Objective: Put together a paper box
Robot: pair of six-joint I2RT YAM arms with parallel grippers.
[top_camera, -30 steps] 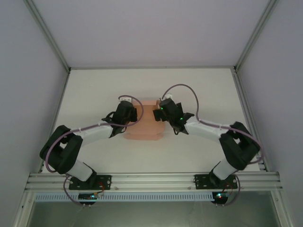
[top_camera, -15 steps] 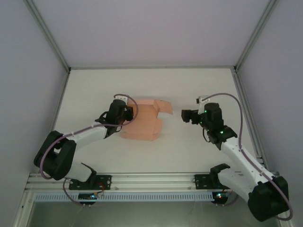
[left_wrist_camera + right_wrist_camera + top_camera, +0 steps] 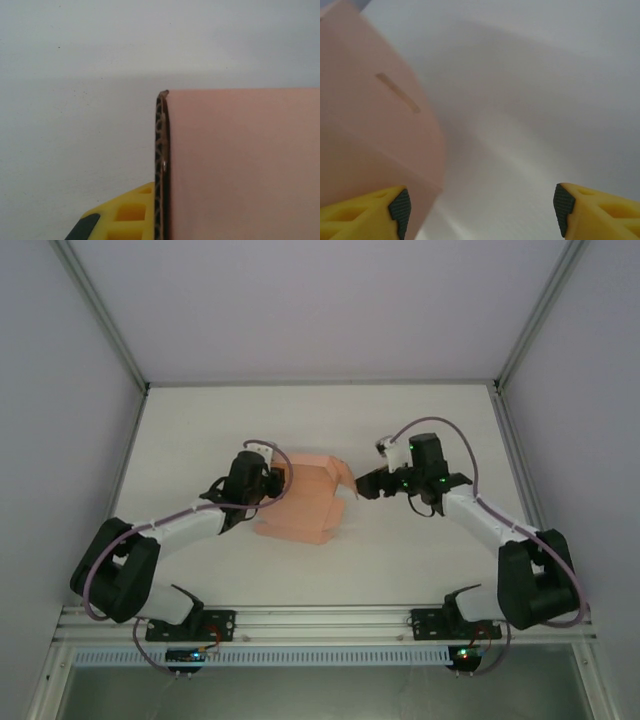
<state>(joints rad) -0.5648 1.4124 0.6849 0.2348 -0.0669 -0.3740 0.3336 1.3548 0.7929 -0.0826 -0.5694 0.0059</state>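
Seen from above, the paper box [image 3: 298, 505] lay on the table [image 3: 420, 430] between the two arms. Its left edge sat inside the left gripper [image 3: 272, 483], and a raised flap [image 3: 340, 472] stood just ahead of the right gripper [image 3: 366, 486]. The left wrist view added detail the overhead one lacked: the card's corrugated edge lay tight against a yellow finger [image 3: 125, 215], the jaws pinching the card. The right wrist view showed jaws spread wide, with a pink panel bearing a slot [image 3: 397, 92] beside one fingertip [image 3: 367, 210] and bare table ahead of the other
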